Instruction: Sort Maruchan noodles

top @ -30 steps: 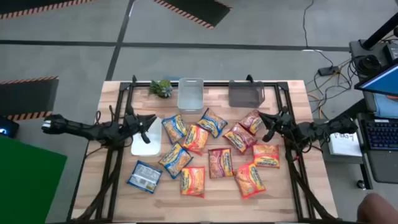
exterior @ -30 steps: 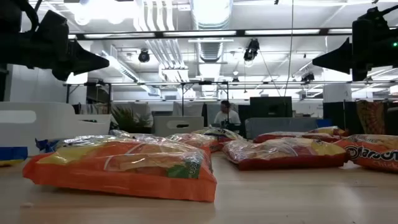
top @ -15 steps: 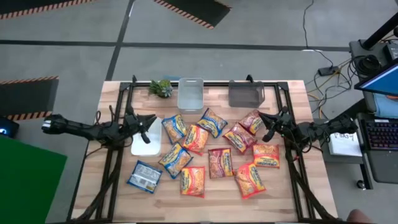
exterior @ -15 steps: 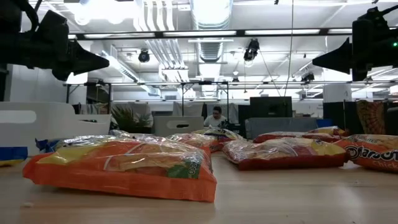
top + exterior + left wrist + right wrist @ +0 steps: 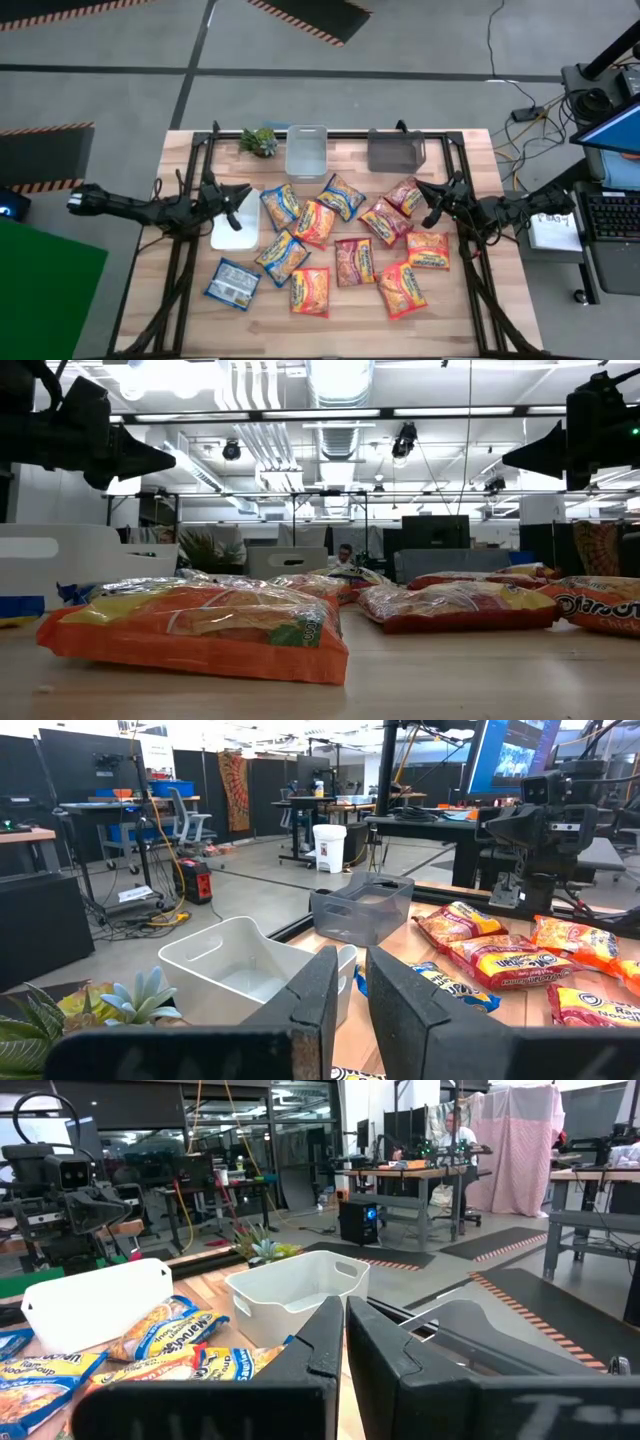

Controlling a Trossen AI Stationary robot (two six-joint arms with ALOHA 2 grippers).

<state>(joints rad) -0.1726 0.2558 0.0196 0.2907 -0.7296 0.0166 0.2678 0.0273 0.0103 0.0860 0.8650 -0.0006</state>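
About a dozen Maruchan noodle packets lie flat on the middle of the wooden table. Several are orange [image 5: 310, 291], some red-purple, three blue and yellow, and one more blue [image 5: 233, 282] one lies near the left front. In the low view the nearest orange packet [image 5: 195, 630] fills the foreground. My left gripper [image 5: 240, 200] [image 5: 351, 982] hovers above a white bin, fingers a narrow gap apart, touching nothing. My right gripper [image 5: 425, 205] [image 5: 345, 1320] hovers at the right side of the packets, shut and empty. Both hang well above the table [image 5: 165, 460] [image 5: 512, 458].
Three bins stand on the table: a white one [image 5: 234, 232] under the left gripper, a clear one [image 5: 306, 150] and a grey one [image 5: 395, 150] at the far edge. A small green plant [image 5: 258, 140] sits at the far left. Bare wood [image 5: 350, 325] shows along the near edge.
Both arms and all packets have kept still. A hand at the high view's lower right corner has left the picture, and a person far back in the room has shifted.
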